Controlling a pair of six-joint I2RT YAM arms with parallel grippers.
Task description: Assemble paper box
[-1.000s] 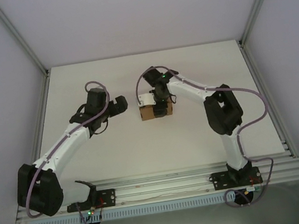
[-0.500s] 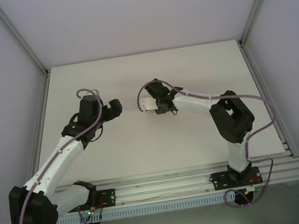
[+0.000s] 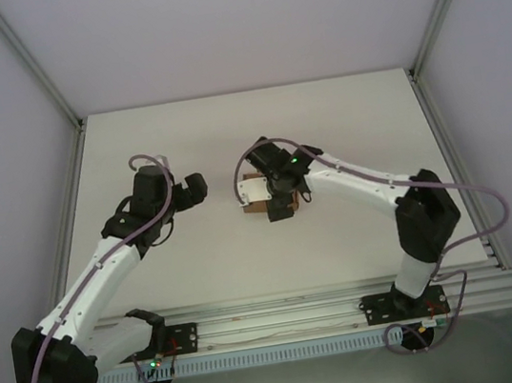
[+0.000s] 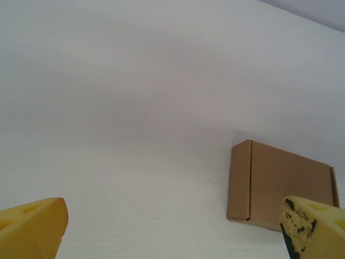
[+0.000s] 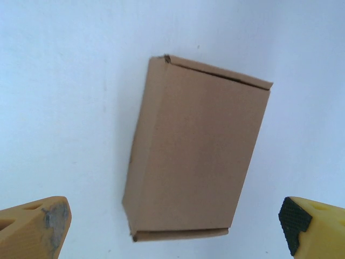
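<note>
Box: I see the brown cardboard box (image 5: 197, 154) closed up and lying flat on the white counter (image 3: 342, 121), about mid-counter. Its flaps are folded in, and a thin seam shows along each short end.
Right end effector: the right end effector (image 5: 172, 229) hangs directly above the box with its fingers spread wide apart. From my wrist camera one yellow tip sits at each lower corner, and neither touches the cardboard. It holds nothing.
Left end effector: the left end effector (image 4: 172, 229) also has its fingers apart and holds nothing. It sits to the left of the box, clear of it, and faces toward it.
Left wrist camera: the box lies low on the right, its near corner tucked behind the speckled yellow fingertip (image 4: 312, 229).
Overhead camera: my right arm reaches in from the right and covers most of the box, with brown edges peeking out beneath the wrist. My left arm stretches up from its base at the near left.
</note>
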